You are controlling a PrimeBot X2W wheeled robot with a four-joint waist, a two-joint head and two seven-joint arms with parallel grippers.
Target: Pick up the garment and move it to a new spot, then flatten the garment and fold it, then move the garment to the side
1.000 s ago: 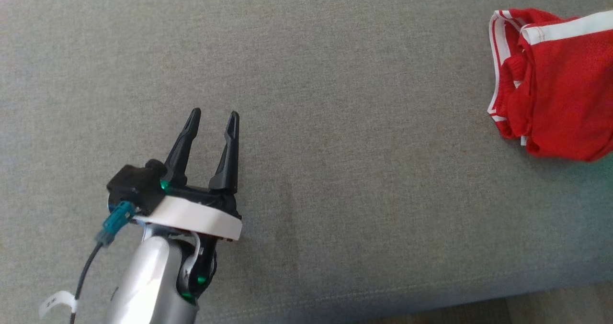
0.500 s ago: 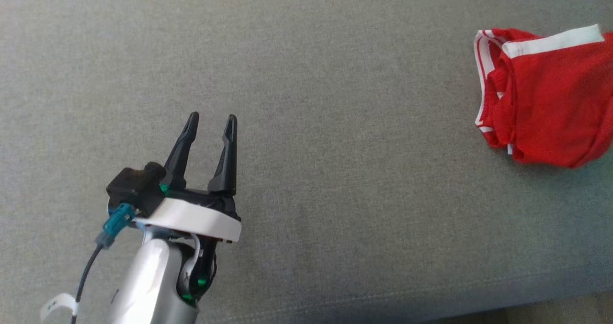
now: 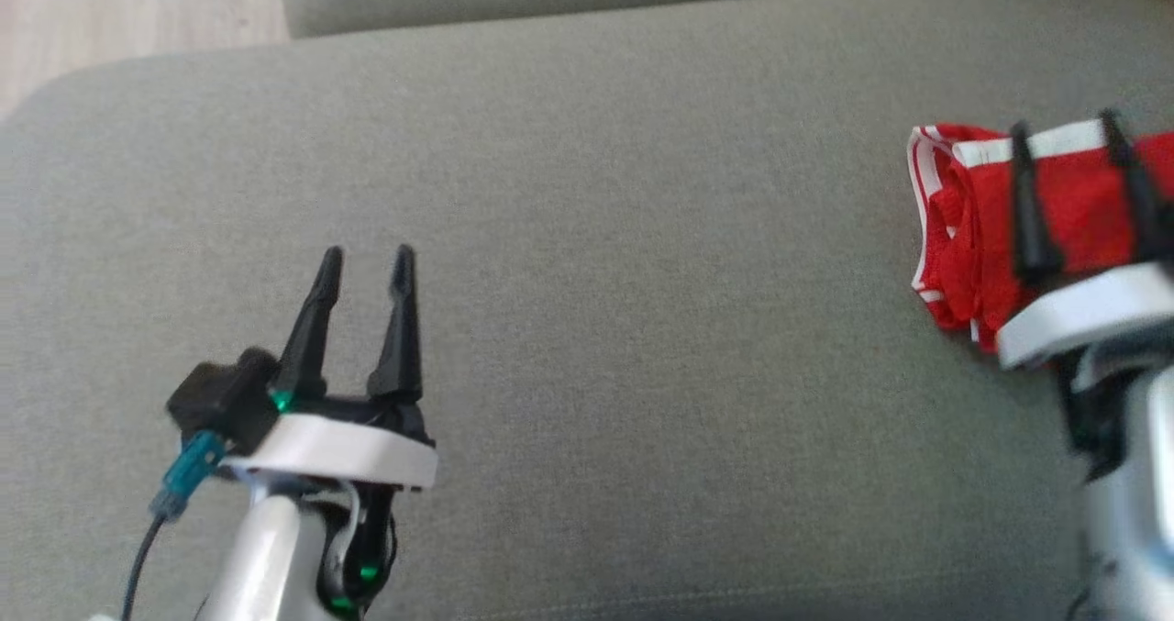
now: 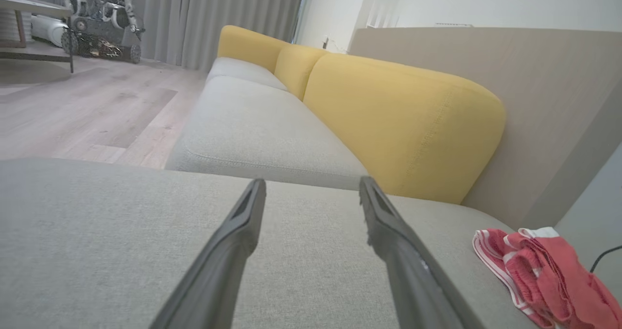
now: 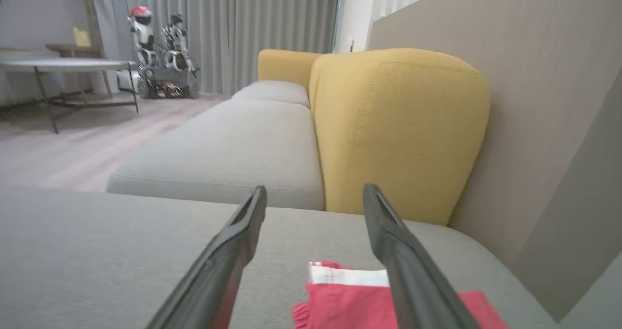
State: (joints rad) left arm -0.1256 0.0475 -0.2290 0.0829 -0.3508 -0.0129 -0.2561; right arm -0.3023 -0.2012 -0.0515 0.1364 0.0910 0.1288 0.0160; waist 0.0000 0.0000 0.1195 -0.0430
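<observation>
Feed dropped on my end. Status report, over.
Left gripper open, empty, over the grey cushion. Right gripper open above the red garment, not gripping. Garment crumpled at cushion's right. Nothing in the way.

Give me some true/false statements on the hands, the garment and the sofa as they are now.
1. The left hand is open and empty. True.
2. The right hand is shut on the red shorts. False: it is open, with the shorts below its fingers.
3. The shorts lie neatly folded. False: they are crumpled.
4. The shorts rest on the grey seat cushion. True.
5. The backrest is blue. False: it is yellow.
</observation>
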